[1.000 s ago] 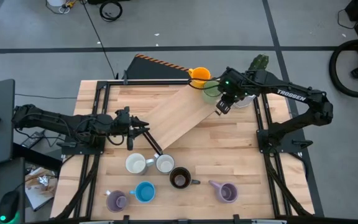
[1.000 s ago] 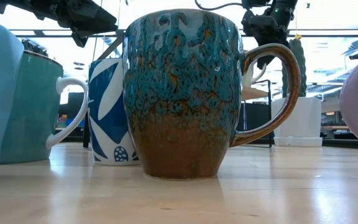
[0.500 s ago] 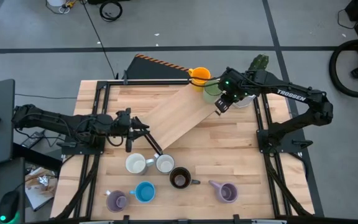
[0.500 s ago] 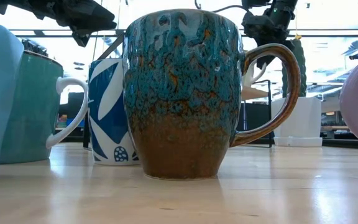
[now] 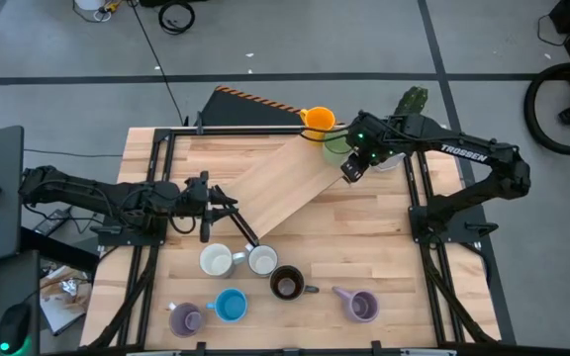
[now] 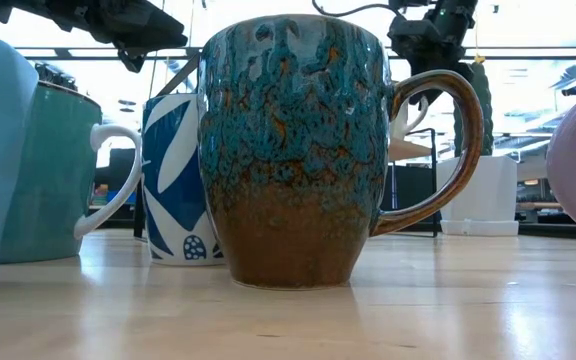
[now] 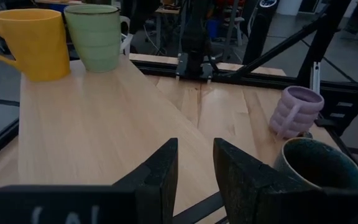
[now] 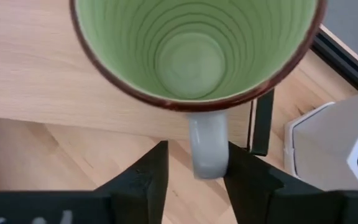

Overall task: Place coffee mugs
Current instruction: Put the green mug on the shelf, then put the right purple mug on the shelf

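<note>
**Green mug on the far board, right fingers parted around its handle**

Wooden table [image 5: 364, 237] under both arms: at your left, the left gripper [image 5: 230, 206] hovers with fingers slightly apart, pinching nothing. Near it stand two white mugs [image 5: 216, 260], the dark brown mug [image 5: 286, 284], the blue mug [image 5: 231, 305] and two purple mugs [image 5: 362, 306]. Far right, on the tilted board [image 5: 285, 183], the orange mug [image 5: 317, 121] sits beside the green mug [image 8: 191, 43]; the right gripper [image 8: 194, 163] straddles its handle, fingers spread

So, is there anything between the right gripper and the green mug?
Nothing visible. The right gripper is directly at the green mug; its fingers stand on either side of the mug's handle, with only small gaps.
</note>
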